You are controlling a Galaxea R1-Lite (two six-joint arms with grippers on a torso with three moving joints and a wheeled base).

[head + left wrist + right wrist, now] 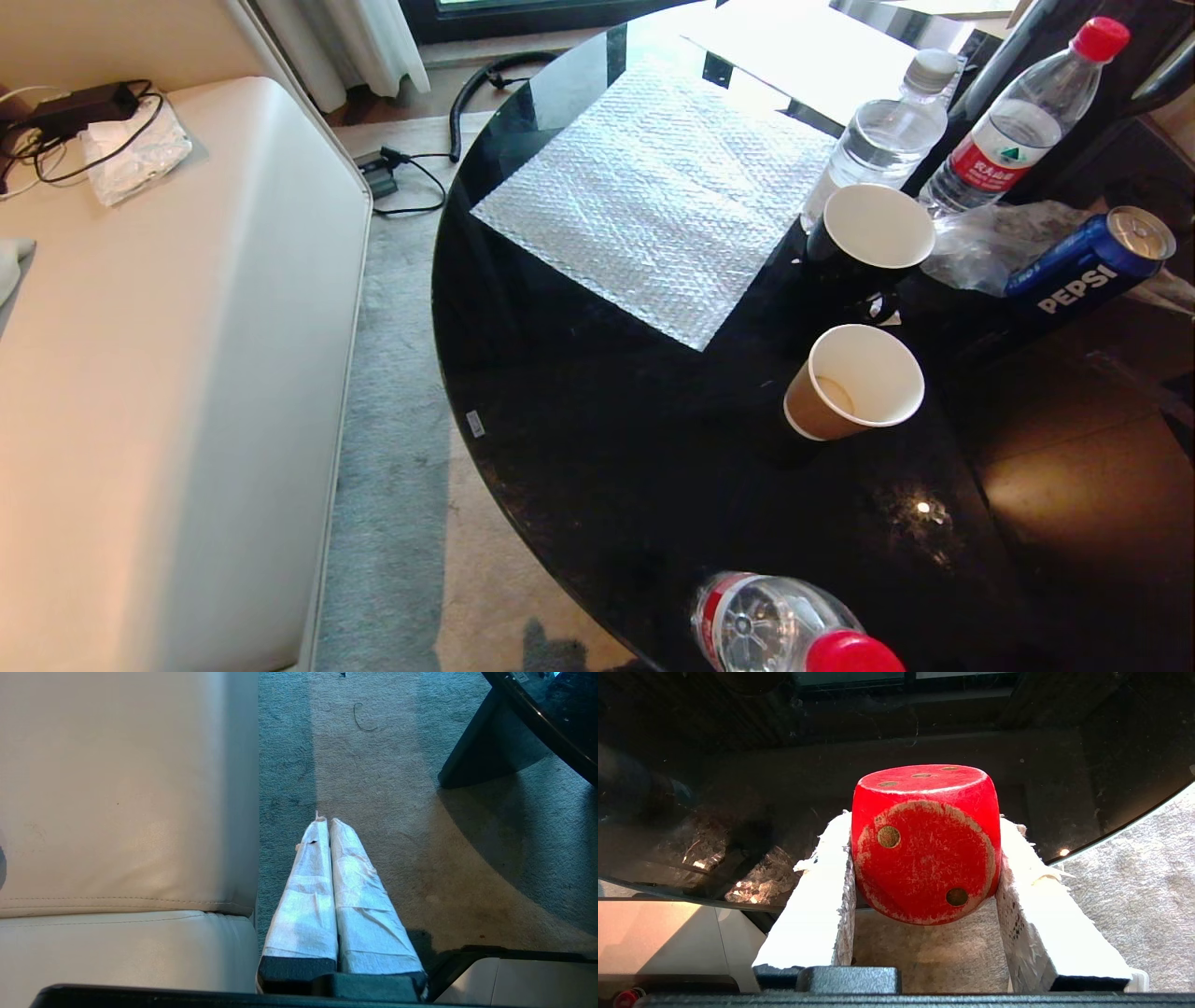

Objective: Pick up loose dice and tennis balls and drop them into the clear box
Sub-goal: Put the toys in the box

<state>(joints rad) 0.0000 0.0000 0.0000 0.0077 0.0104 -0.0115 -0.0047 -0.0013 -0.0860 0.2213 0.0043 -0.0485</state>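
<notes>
One red die (924, 844) sits mid-frame in right wrist view, clamped between white-wrapped fingers (817, 905) of right gripper (924, 854), above black table edge (1111, 826) and carpet. Left gripper (329, 823) pressed closed, empty, low-centre in left wrist view, over carpet (373, 765) beside cream seat (126, 812). Head view: neither arm visible.

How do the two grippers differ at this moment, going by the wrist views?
The right gripper has its fingers spread and clamps the red die between them; the left gripper has its fingers pressed together and holds nothing. The right gripper sits by the black table edge; the left gripper hangs over carpet beside the cream sofa. Both have fingers wrapped in white padding.
</notes>
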